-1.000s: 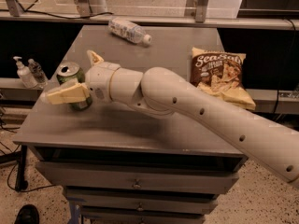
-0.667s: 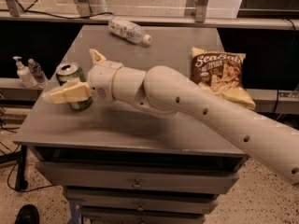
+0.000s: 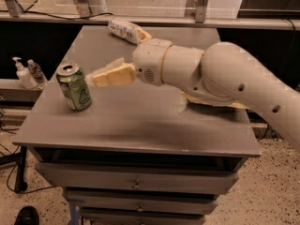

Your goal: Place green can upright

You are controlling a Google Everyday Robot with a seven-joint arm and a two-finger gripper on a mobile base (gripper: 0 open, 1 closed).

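And there it is, the green can (image 3: 74,87) standing upright on its base near the left edge of the table (image 3: 140,125), the gripper (image 3: 97,75) just beside it, unclenched and holding nothing, so by my reckoning only pulling clear is left.

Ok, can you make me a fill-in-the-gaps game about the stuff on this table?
The green can stands ___ on the grey table.
The gripper is close beside the can, on its ___ side in the picture.
The plastic bottle at the table's far edge lies on its ___.
Missing words: upright, right, side.
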